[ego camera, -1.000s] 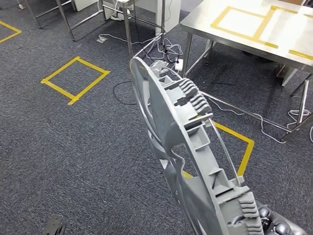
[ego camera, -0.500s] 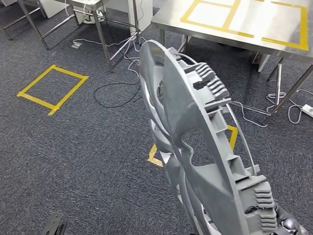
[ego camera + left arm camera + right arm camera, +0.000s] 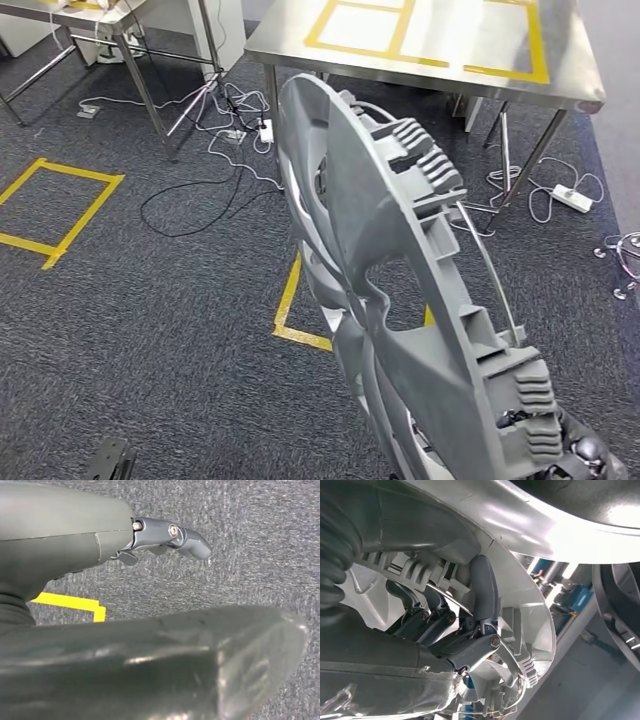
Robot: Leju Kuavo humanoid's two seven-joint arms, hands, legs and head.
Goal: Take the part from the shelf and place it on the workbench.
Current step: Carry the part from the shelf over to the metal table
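The part [image 3: 392, 300] is a large grey plastic wheel cover with ribs and clips, standing on edge across the middle of the head view. My right hand [image 3: 583, 457] grips its lower rim at the bottom right. In the right wrist view the dark fingers [image 3: 483, 587] curl over the part's inner rim [image 3: 535, 610]. The steel workbench [image 3: 445, 75], marked with yellow tape rectangles, stands ahead beyond the part. My left hand [image 3: 113, 545] hangs over grey carpet holding nothing, one finger [image 3: 181, 534] stretched out.
Cables and a white power strip [image 3: 571, 197] lie on the carpet under the workbench. Yellow tape squares [image 3: 56, 205] mark the floor to the left and just ahead. A second steel table [image 3: 113, 20] stands at the far left.
The whole view has swung, so the workbench now sits nearer and more centred ahead. The part stays gripped in my right hand in the same pose.
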